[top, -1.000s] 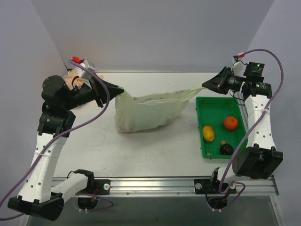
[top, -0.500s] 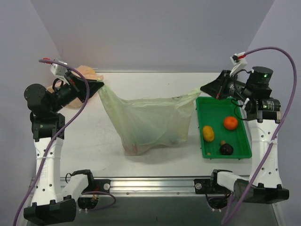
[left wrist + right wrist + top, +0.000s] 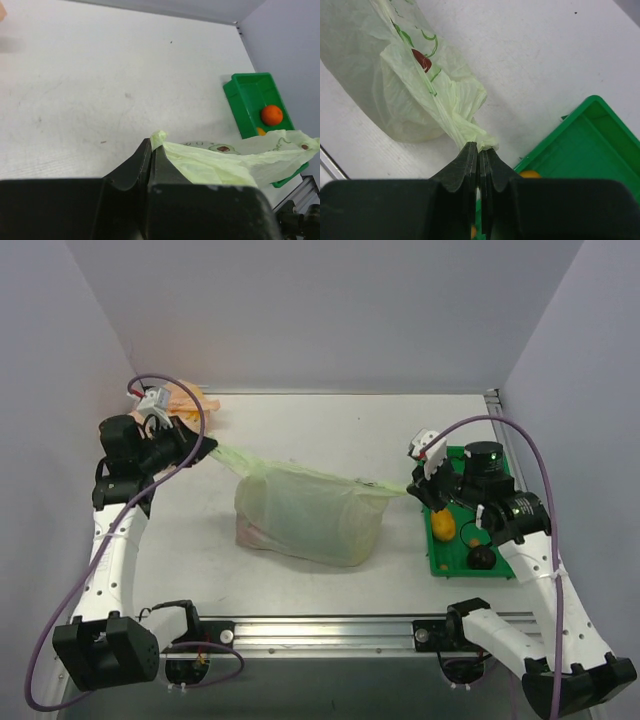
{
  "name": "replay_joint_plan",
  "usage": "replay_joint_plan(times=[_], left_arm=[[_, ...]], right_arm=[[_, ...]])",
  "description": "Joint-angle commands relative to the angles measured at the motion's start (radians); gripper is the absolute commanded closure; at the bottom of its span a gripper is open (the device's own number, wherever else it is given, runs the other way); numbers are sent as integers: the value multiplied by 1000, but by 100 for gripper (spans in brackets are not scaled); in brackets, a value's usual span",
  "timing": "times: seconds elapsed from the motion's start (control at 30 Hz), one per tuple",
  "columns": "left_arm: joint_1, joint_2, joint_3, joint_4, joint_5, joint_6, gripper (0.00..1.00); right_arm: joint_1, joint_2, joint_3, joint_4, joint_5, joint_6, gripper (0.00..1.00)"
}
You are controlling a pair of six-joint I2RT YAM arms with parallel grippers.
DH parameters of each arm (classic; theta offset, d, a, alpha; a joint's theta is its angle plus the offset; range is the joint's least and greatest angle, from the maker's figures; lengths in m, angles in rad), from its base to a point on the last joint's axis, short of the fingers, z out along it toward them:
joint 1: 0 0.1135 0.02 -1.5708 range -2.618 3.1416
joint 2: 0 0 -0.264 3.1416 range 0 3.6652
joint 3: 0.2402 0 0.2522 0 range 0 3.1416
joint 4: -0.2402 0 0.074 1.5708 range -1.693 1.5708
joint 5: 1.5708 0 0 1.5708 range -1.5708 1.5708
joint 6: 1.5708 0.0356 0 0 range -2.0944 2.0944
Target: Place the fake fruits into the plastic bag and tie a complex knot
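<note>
Tally by kind
One pale green bag (image 3: pixel 305 515), one peach bag (image 3: pixel 195 398), one green tray (image 3: pixel 250 97); in it one orange (image 3: pixel 272 115), one yellow fruit (image 3: pixel 442 525), one dark fruit (image 3: pixel 482 557).

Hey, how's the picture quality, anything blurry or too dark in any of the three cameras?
Top external: evenly lit, soft shadows, the plastic bag sharp. Left wrist: the left gripper is a near-black mass with little detail, the table behind it bright. Right wrist: the right gripper is equally dark, but the bag's print is crisp.
</note>
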Motion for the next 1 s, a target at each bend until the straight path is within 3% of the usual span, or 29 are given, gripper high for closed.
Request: replay_joint_plan(times=[0.0,0.27,0.53,0.63,0.67,0.73,0.77,0.83,0.97], left_arm=[[13,19,-42,15,-133,103,100],[11,53,-125,20,-161,142,100],[28,62,16,31,-37,186,99],[30,61,83,16,64,218,75],[30,50,97,19,81,221,58],[31,20,122,58,144,221,47],[31,7,127,75,164,226,36],[30,-25,145,106,172,235,28],[22,-43,217,123,380,287,21]], right_arm=[[10,-42,-55,13,120,-170,100],[77,-29,-135,55,182,-188,100],[82,27,61,46,176,-108,100],[91,52,115,17,164,-78,100],[96,60,138,9,160,-73,100],[113,63,152,-3,160,-73,100],[117,64,156,-8,162,-78,100],[126,63,156,-13,171,-82,100],[139,55,159,-20,174,-87,100]])
